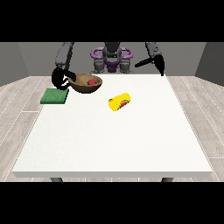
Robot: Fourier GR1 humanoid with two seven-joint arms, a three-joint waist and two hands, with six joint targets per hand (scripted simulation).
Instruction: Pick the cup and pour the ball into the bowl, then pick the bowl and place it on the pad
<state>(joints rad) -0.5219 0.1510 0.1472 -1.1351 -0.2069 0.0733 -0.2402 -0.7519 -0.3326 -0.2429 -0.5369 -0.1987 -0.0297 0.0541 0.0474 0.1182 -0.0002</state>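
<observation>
At view's left, hand (60, 78): fingers curled on rim of bowl (86, 84). Bowl: brown, tilted, appears lifted off table (113, 140); red ball (92, 82) inside. Pad (54, 96): green, just below hand, beside bowl. Cup (120, 102): yellow, on its side, well apart toward table centre. Hand at view's right (158, 62): raised, holds nothing; fingers: can't tell. Step: pour looks done; bowl carry to pad underway. Next: shift bowl over pad, level it, lower, release.
</observation>
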